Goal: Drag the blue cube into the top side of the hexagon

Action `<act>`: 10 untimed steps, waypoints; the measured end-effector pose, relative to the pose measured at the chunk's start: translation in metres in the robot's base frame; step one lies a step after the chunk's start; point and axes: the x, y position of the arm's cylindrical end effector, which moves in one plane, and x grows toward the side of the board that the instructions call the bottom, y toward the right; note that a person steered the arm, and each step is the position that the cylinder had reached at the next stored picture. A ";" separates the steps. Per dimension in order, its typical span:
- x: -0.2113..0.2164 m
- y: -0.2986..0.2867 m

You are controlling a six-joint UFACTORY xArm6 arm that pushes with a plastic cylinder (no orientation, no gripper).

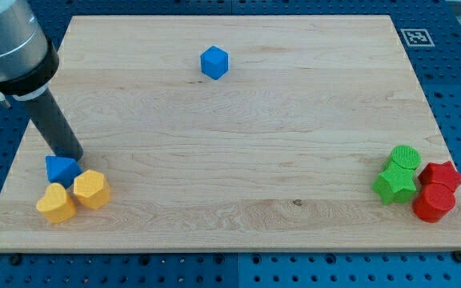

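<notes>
Meanwhile the tip (pixel 70 154) touches a blue block (pixel 61 169), the blue cube (pixel 214 62) far up-right; no pincer shows.

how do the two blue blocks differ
The blue cube sits alone near the view's top; the blue wedge-like block lies at bottom left, touching the yellow blocks. My tip is right at the wedge, far from the cube. Both are blue and similar in size.

Blue cube (pixel 214 62) sat alone near the board's top edge, left of centre, corner-on. Yellow hexagon (pixel 91 190) lay at bottom left, touching a second yellow block's right side.
</notes>
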 end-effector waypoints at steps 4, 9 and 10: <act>-0.216 0.123; -0.103 0.241; -0.108 0.241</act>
